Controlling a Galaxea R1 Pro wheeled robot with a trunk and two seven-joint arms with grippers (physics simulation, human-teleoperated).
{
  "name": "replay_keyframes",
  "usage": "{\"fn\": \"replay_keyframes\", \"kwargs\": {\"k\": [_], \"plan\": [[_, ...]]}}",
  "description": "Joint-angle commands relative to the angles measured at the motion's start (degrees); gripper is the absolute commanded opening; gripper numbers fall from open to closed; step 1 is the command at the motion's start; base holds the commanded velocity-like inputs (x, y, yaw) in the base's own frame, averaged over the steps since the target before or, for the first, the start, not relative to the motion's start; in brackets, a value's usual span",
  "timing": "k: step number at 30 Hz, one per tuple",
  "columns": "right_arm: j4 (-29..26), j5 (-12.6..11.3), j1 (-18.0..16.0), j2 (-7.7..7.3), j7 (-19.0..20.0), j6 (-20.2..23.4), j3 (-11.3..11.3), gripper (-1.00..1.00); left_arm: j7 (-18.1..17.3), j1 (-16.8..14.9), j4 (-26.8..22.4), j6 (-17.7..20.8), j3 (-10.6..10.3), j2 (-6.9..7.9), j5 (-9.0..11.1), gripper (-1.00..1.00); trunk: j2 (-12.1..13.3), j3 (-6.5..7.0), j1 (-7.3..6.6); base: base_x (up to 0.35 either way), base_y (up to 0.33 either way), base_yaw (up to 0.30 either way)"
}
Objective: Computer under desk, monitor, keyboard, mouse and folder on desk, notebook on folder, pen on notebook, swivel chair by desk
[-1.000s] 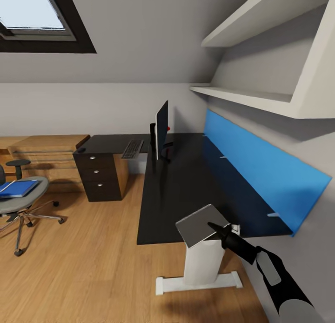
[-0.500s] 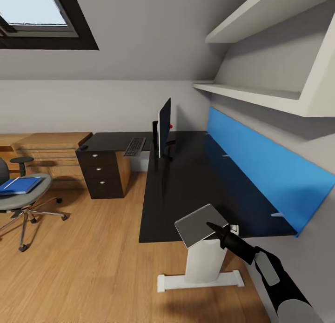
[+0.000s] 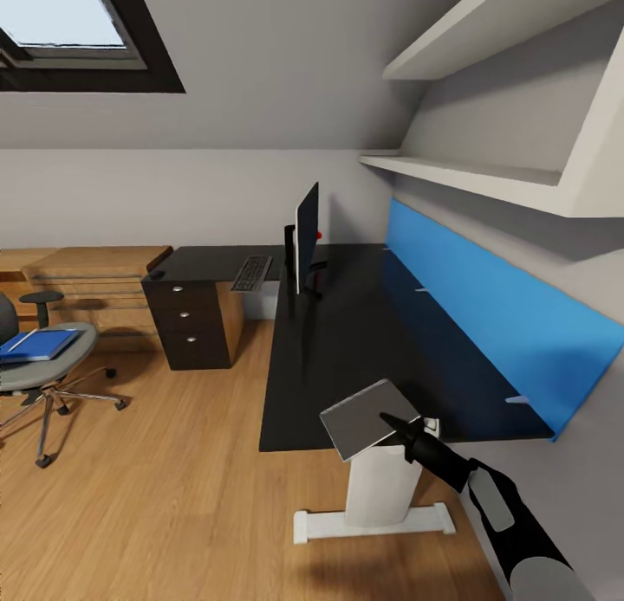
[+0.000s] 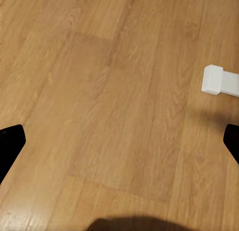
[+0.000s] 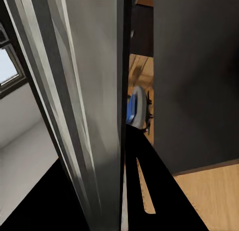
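right gripper (image 3: 392, 426) pinches the thin, flat grey notebook (image 3: 364, 417).

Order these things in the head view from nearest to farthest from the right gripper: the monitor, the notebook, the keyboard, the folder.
1. The notebook, held in the right gripper over the desk's near end.
2. The monitor, upright on the desk, farther back.
3. The keyboard, just beyond the monitor, toward the drawers.
4. The folder, on the swivel chair's seat at far left.
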Motion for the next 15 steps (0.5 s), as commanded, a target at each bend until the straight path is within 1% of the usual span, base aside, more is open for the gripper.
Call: {"fn": "replay_keyframes", "kwargs": {"k": [1, 4, 6, 10, 15], "plan": [[0.0, -0.1, 0.0, 0.26, 0.1, 0.3, -0.1, -1.0, 0.0, 0.0, 0.0, -0.2, 0.4, -0.04, -0.2, 1.0, 0.0, -0.04, 0.0, 0.0, 0.0, 0.069], [0.0, 0.0, 0.0, 0.9, 0.1, 0.2, -0.2, -1.0, 0.0, 0.0, 0.0, -0.2, 0.4, -0.04, -0.2, 1.0, 0.0, 0.03, 0.0, 0.0, 0.0, 0.088], [0.0, 0.0, 0.0, 1.06, 0.1, 0.1, -0.2, -1.0, 0.0, 0.0, 0.0, -0.2, 0.4, -0.04, -0.2, 1.0, 0.0, 0.11, 0.0, 0.0, 0.0, 0.104], [0.0, 0.0, 0.0, 1.19, 0.2, 0.0, -0.2, -1.0, 0.0, 0.0, 0.0, -0.2, 0.4, -0.04, -0.2, 1.0, 0.0, 0.34, 0.0, 0.0, 0.0, 0.075], [0.0, 0.0, 0.0, 1.13, 0.9, 0.0, -0.3, -1.0, 0.0, 0.0, 0.0, -0.2, 0.4, -0.04, -0.2, 1.0, 0.0, 0.76, 0.0, 0.0, 0.0, 0.023]]}}
